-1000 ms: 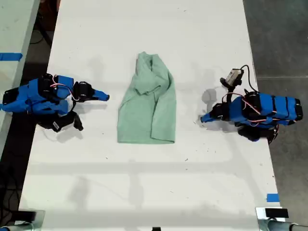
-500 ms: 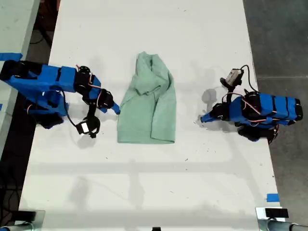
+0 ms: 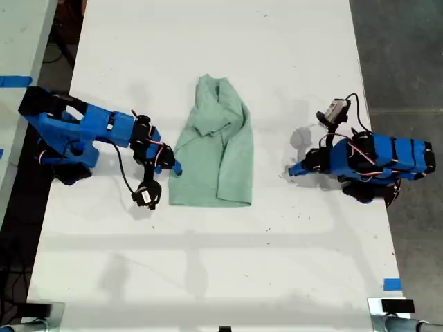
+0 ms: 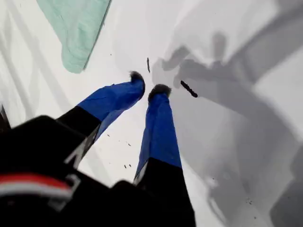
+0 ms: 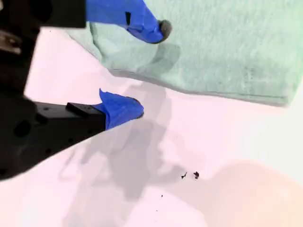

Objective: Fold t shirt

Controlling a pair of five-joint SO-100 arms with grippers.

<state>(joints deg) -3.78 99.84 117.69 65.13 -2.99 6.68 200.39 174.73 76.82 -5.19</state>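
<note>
My second gripper (image 5: 151, 66) hangs with its jaws spread apart at the long edge of the t shirt (image 5: 222, 42). One blue fingertip (image 5: 158, 29) sits over the green cloth and the other fingertip (image 5: 127, 108) over bare desk (image 5: 227, 156) just beside that edge; nothing is held between them. In the exterior view this second gripper (image 3: 172, 166) is at the t shirt's (image 3: 214, 149) side toward that view's left, near its lower hem.

My first gripper (image 4: 147, 85) is nearly closed, its two dark tips close together with a thin gap and nothing in it, pointing down at bare desk (image 4: 246, 132). A corner of the t shirt (image 4: 75, 28) lies well apart from those tips. In the exterior view my first gripper (image 3: 294, 170) rests low over the desk (image 3: 208, 277), on the t shirt's far side from my second gripper.

The t shirt lies wrinkled, long and narrow, on the middle of the white desk, between the two grippers.
</note>
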